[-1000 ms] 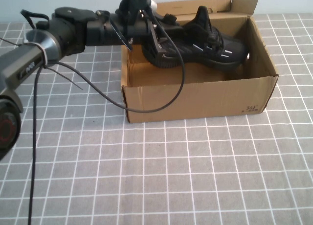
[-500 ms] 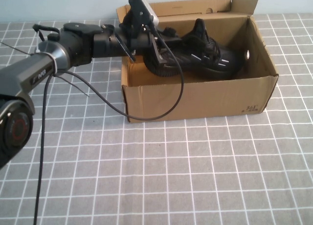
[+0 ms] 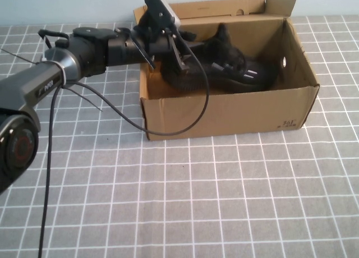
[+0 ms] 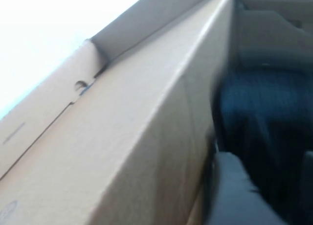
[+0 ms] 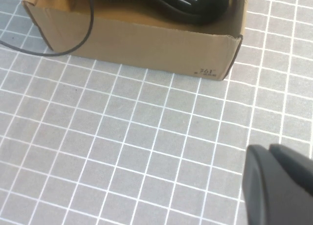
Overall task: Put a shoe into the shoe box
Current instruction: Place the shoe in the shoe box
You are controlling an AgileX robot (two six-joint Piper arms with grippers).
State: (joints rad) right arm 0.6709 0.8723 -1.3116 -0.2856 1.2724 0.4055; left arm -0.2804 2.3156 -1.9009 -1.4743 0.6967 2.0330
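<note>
Left pincer [image 3: 182, 59]: at shoe's heel inside shoe box [image 3: 224, 115]; you cannot tell its grip. Right pincer [image 5: 281, 186]: closed, above tabletop [image 3: 224, 202]. Shoe [image 3: 235, 73]: lying in box.

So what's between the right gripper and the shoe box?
In the right wrist view, only bare checked tablecloth lies between the shut right gripper and the shoe box.

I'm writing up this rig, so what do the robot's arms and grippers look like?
The left arm is black and grey tubing with small white lettering and loose black cables; its left gripper is black, under a white-capped camera. The right gripper shows only rounded black fingers.
</note>
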